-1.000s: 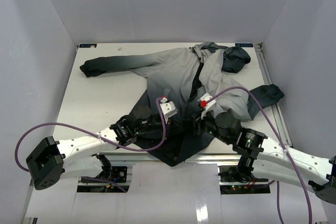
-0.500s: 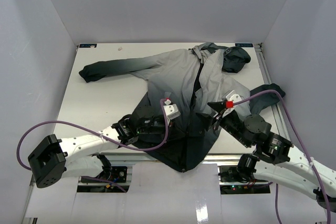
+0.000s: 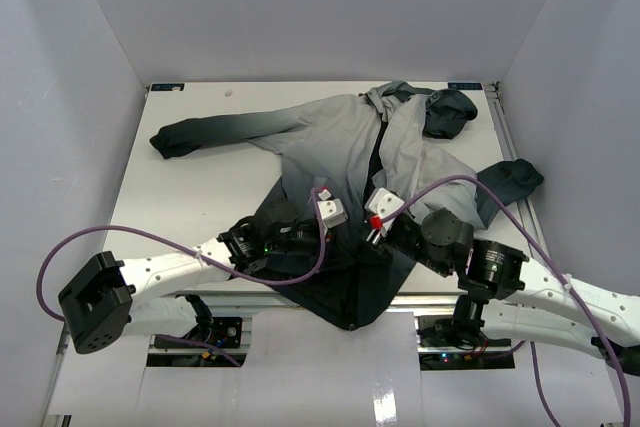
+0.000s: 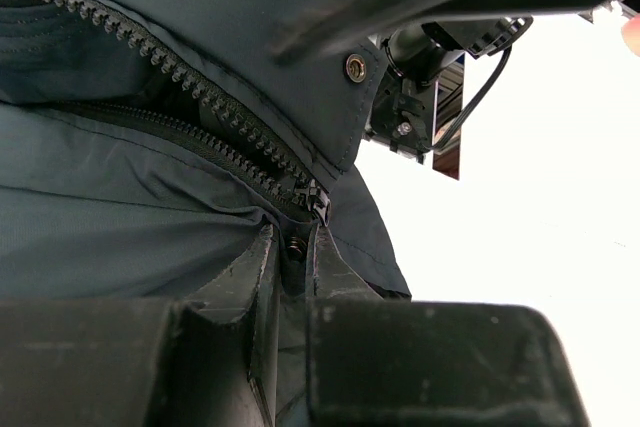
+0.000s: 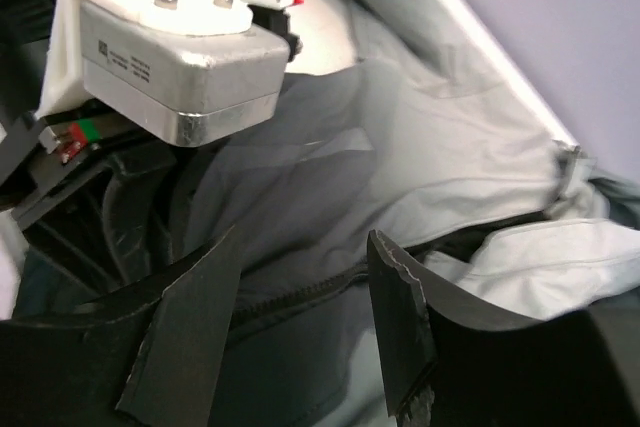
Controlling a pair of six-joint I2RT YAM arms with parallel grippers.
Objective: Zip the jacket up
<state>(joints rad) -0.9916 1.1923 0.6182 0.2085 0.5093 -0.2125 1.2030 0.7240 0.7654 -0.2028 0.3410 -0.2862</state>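
Observation:
The jacket (image 3: 340, 132) lies spread on the white table (image 3: 200, 187), hood (image 3: 447, 112) at the back right, its dark hem hanging over the front edge. The front is parted above the zipper slider (image 4: 316, 195), and both rows of teeth (image 4: 180, 67) run up and left from it. My left gripper (image 4: 293, 247) is shut on the fabric just below the slider. It sits low on the jacket's front (image 3: 345, 235). My right gripper (image 5: 305, 292) is open close above the zipper line (image 5: 300, 297), nothing between its fingers. It is right beside the left one (image 3: 366, 240).
Grey walls close in the table on three sides. Purple cables (image 3: 150, 239) loop from both arms. The left sleeve (image 3: 200, 132) stretches to the back left, the right sleeve cuff (image 3: 515, 177) lies near the table's right edge. Part of the right arm (image 4: 420, 97) looms close above the slider.
The right gripper pulled away to the right, then came back beside the left one, jaws wider than before. The jacket's hem slid further over the front edge. The left gripper kept its grip.

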